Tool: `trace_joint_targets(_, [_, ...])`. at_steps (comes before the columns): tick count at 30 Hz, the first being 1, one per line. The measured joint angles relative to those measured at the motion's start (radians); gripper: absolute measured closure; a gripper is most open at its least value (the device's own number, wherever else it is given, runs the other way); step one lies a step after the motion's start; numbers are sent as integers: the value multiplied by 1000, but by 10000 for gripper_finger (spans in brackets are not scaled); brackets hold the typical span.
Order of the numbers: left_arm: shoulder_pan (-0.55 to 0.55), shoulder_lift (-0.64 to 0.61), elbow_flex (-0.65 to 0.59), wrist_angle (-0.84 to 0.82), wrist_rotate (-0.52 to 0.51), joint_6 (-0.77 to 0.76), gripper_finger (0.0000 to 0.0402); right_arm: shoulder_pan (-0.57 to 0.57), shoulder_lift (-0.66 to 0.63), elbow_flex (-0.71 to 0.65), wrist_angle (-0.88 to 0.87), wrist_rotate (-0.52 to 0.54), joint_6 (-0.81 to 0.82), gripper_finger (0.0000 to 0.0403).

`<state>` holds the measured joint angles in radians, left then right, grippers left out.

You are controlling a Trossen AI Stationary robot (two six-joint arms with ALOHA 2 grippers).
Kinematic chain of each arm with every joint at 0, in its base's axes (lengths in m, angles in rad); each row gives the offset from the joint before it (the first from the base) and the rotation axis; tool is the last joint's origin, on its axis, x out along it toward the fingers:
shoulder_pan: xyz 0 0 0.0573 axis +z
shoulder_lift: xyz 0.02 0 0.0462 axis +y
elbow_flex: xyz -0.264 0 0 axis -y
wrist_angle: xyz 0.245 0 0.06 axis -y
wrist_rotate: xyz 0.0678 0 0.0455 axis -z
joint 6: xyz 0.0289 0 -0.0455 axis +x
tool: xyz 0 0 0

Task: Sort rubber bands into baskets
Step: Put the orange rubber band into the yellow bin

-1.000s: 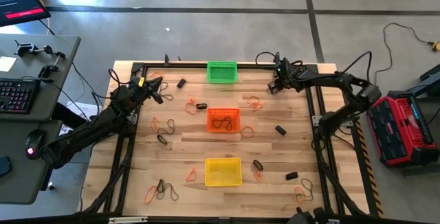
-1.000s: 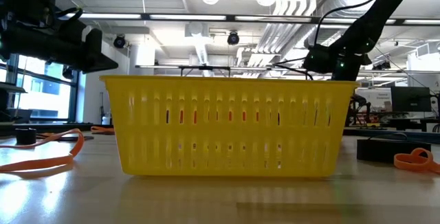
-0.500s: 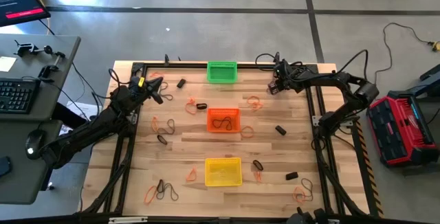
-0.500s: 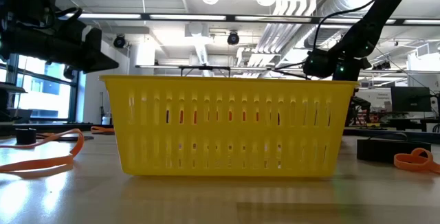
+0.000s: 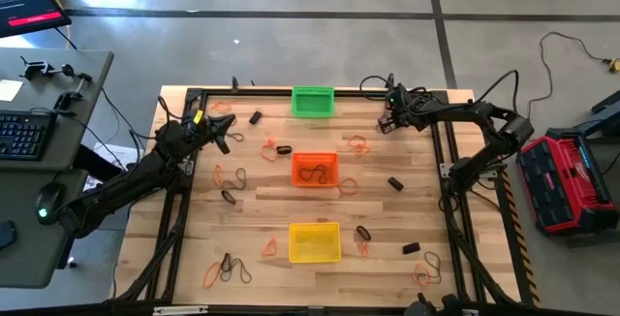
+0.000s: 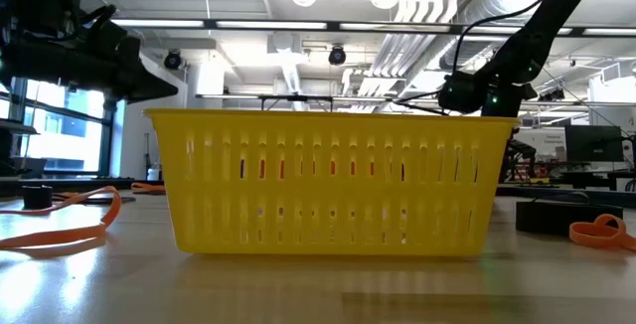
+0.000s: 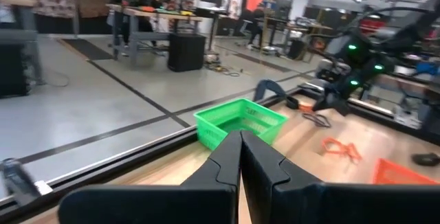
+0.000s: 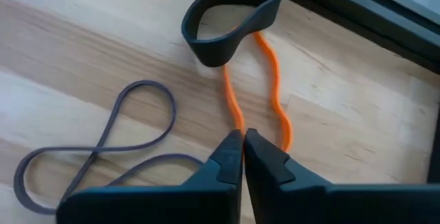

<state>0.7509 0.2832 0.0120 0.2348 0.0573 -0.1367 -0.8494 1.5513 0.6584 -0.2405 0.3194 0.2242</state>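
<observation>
High view: right gripper, fingers pressed together, low over the far right corner of the desk, just to the right of the green basket; left gripper, fingers pressed together, waiting above the far left part; orange basket, with a dark loop inside, and yellow basket lie nearer, well apart from both; rubber bands scattered across the planks. Low view: yellow basket fills the middle; an orange band lies flat at the side; open workshop behind, ceiling ducts and strip lights. Left wrist view: fingers shut on nothing visible, green basket ahead, grey floor and benches beyond. Right wrist view: fingertips closed at the near end of a thin orange band; whether the strand is caught between them cannot be told. A thick black band overlaps its far end; a thin dark band lies just beside. Risk, judged: a lift may drag the black band along into the wrong basket, or the thin strand may slip free. Surface: pale wood planks, black frame rails.
</observation>
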Motion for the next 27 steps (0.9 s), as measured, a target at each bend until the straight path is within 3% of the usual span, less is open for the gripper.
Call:
trace_joint_targets(13, [0, 0, 0, 0, 61, 9, 402, 14, -9, 27, -105, -45, -23, 402])
trace_joint_targets(27, [0, 0, 0, -1, 72, 29, 402, 153, -242, 27, -266, 4, 70, 403])
